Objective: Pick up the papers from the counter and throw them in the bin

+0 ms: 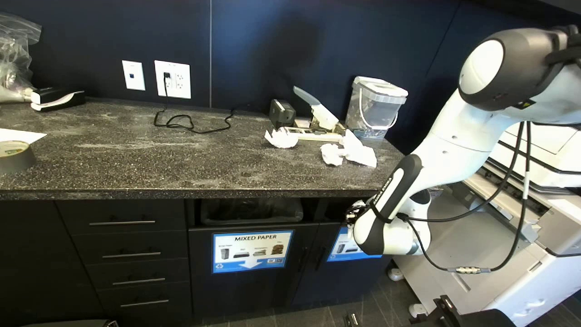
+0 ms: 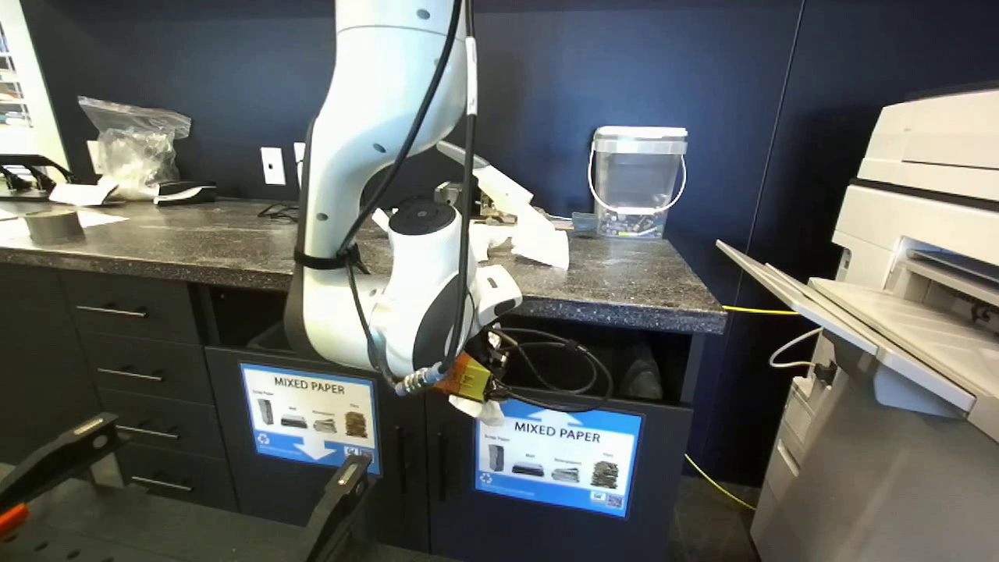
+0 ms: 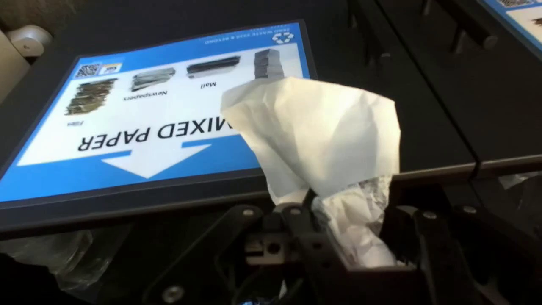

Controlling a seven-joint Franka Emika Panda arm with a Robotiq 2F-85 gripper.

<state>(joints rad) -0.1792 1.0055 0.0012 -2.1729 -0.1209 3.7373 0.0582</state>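
My gripper [image 3: 351, 214] is shut on a white crumpled paper [image 3: 322, 131] in the wrist view. The paper spreads out past the fingers over the bin label. In an exterior view, the gripper [image 2: 478, 380] is just below the counter edge at the bin slot, with the held paper [image 2: 478, 408] showing under it. The fingertips are hard to see there. The bin [image 2: 562, 538] has a dark front with a mostly blue label; it also shows in the wrist view [image 3: 178, 21]. On the dark counter [image 1: 136, 159] lie more white papers [image 1: 282, 138], [image 1: 332, 154], [image 1: 361, 151].
The twin front [image 1: 252, 286] has a lined opening above it. On the counter are a clear bucket [image 1: 376, 109], a pale angled tool [image 1: 324, 117], a black cable [image 1: 195, 130] and a tape roll [image 1: 16, 159]. A printer [image 2: 921, 172] stands beside. Black cables [image 2: 601, 375] loop near the gripper.
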